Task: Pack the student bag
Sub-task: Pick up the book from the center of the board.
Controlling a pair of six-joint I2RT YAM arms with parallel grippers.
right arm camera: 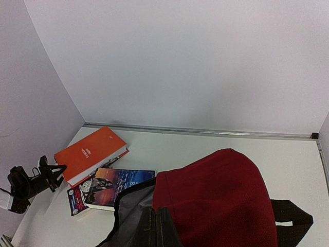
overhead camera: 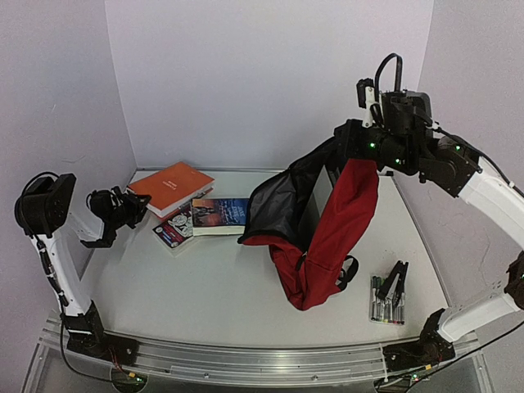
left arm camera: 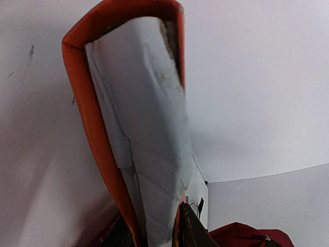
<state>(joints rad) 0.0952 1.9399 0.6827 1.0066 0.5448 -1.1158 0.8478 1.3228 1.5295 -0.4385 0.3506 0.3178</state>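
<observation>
The student bag (overhead camera: 344, 221), dark red with black lining, hangs above the table with its mouth open toward the left. My right gripper (overhead camera: 366, 150) holds it up by the top rim. In the right wrist view the fingers (right arm camera: 154, 229) are pinched together on the dark rim fabric beside the red cloth (right arm camera: 221, 200). My left gripper (overhead camera: 135, 205) is at the near corner of an orange book (overhead camera: 172, 187). In the left wrist view that book (left arm camera: 139, 118) stands between the fingers (left arm camera: 191, 229), page edge facing the camera, both jaws against its covers.
A blue book (overhead camera: 219, 215) lies beside the orange one and a small dark book (overhead camera: 172, 231) partly under it, left of the bag. A bundle of markers with a black clip (overhead camera: 389, 296) lies at the front right. White walls enclose the table's back and sides.
</observation>
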